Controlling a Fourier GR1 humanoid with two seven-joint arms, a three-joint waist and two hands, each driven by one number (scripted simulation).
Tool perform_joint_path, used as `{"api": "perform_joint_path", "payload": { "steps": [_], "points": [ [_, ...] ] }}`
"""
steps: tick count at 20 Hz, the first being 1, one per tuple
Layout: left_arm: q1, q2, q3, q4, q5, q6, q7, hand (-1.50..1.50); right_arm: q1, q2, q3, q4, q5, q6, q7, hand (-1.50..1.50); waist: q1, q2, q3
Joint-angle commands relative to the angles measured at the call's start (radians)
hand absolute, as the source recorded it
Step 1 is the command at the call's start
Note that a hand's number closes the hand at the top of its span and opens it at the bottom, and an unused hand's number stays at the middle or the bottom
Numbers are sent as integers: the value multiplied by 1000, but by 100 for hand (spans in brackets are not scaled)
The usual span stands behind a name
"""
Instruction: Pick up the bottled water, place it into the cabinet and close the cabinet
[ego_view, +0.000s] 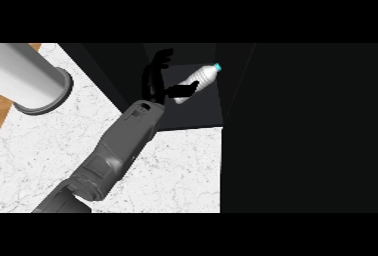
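Head view, contents as seen. Tabletop (177, 170): white marbled surface filling the lower left, ending at a straight edge on the right against a dark area. Cabinet (199, 115): dark grey interior opening beyond the tabletop's far edge, upper centre, with black surfaces on either side. Bottled water (198, 82): clear bottle with a light blue cap, tilted, cap pointing up and to the right, inside the cabinet opening. One grey forearm enters from the lower left edge and runs diagonally up to the cabinet; which arm it is cannot be told from its position alone, taken here as the left hand (156, 82). Hand: black, fingers extended upward and spread just left of the bottle, thumb reaching across to the bottle's lower part; whether it pinches the bottle cannot be told. Cylinder (29, 80): large pale grey object with a darker rim, upper left corner, well apart from the bottle. Wooden floor strip (7, 107): visible beside the cylinder.
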Motion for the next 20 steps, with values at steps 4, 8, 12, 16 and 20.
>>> {"api": "perform_joint_path", "payload": {
  "steps": [4,8,12,16,20],
  "points": [
    [-74,-3,50,44,8,13,-64,-150,-17,7,-15,-15,-88,14,20,-150,1,6,-1],
    [-57,4,135,-61,79,-71,-202,-150,-8,-5,-26,-23,-74,34,3,-150,0,6,-3],
    [-34,-12,185,-145,142,-235,-288,150,10,5,-6,-75,-79,21,42,-150,17,-3,-3],
    [-62,-3,210,-121,156,-364,-281,150,24,7,20,-82,-45,36,39,-150,30,-12,-1],
    [-16,-13,144,-176,208,-356,-289,150,-2,13,-9,-84,-84,28,63,-150,34,-18,0]
  ]
}}
